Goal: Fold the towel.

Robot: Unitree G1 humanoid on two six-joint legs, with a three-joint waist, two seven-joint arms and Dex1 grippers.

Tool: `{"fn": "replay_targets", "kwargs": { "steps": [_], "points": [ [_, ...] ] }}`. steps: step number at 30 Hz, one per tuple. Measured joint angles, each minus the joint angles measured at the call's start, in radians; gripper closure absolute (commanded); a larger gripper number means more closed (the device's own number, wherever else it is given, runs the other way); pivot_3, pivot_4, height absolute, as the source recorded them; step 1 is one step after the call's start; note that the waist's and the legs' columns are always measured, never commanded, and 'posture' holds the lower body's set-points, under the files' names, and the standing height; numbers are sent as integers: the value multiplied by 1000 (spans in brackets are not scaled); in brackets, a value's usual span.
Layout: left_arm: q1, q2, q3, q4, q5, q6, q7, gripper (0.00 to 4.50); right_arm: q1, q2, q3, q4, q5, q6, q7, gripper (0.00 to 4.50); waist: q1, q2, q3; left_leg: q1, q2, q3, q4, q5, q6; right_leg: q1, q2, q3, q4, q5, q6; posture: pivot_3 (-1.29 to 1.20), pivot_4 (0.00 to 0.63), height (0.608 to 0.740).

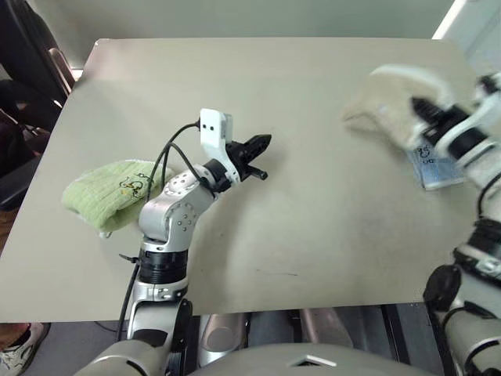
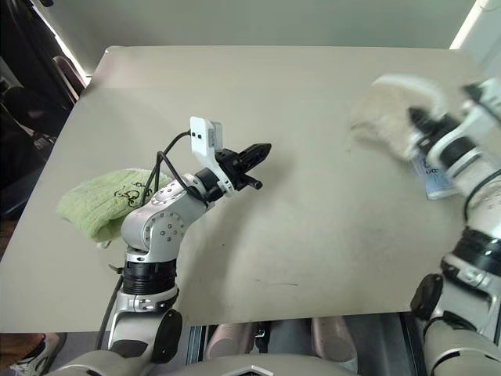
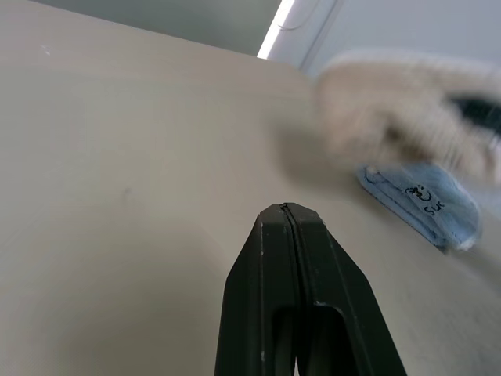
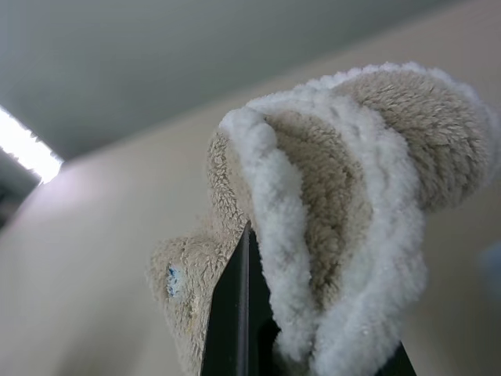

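We locate the beige towel [image 1: 391,106] at the upper right of the left eye view, bunched into a loose lump and lifted off the table [image 1: 313,235]. The right gripper [image 1: 421,106] grips it there, its two black fingers clamped on the cloth; in the right wrist view the white corded edge [image 4: 270,196] curls over the finger [image 4: 235,313] and the pile folds over itself above it. Just below and right of the beige towel, at the right edge of the frame, a small light blue towel [image 1: 442,172] lies flat on the table, partly covered by the right arm; the left wrist view shows a dark mark [image 3: 423,196] on it. The left gripper [image 1: 262,142] sits near the centre of the frame, above bare table, with its jaws pressed together and nothing between them. A light green towel [image 1: 109,192] lies folded at the left of the frame, beside the left arm, well apart from the beige towel.
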Motion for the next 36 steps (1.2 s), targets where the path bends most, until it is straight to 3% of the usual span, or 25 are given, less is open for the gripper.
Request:
{"fn": "replay_targets", "kwargs": {
  "steps": [8, 12, 14, 22, 30, 36],
  "points": [
    [-6, -14, -20, 6, 3, 0, -3, 4500, 9, -18, -69, 125, -53, -15, -182, 4476, -4, 1, 0, 1, 1, 1, -1, -1, 1, 0, 0, 0, 0, 2, 4, 0, 150, 735],
    [-6, -14, -34, 7, 7, 0, -4, 4500, 74, 16, -109, 246, -127, -37, -328, 3406, 4, 4, 1, 0, 0, 1, 0, -2, 3, -1, -1, 1, 0, 6, 12, 0, 150, 735],
    [-6, -13, -34, 7, 7, 0, -4, 4500, 76, 19, -113, 258, -131, -50, -346, 2695, 2, 9, 1, -1, 0, 5, 0, -3, 4, -2, -2, 2, 0, 6, 13, 0, 150, 735],
    [-2, -15, -34, 6, 7, -1, -1, 4500, 67, 6, -117, 251, -111, -63, -346, 30, -1, 9, 1, 0, 1, 5, 0, -3, 5, -2, -1, 2, 0, 6, 13, 0, 150, 735],
    [-2, -21, -42, 8, 8, -4, -5, 4500, 78, 6, -115, 118, -81, -68, -344, 30, -1, 9, 1, 0, 1, 5, 0, -3, 5, -2, -1, 2, 0, 5, 14, 0, 150, 735],
    [-7, 39, -73, 63, 68, -71, -62, 4500, 180, -37, -25, -35, -188, -113, -347, 30, -1, 10, 1, 0, 1, 5, 0, -4, 6, -2, -1, 2, 0, 5, 14, 0, 150, 735]
  ]
}}
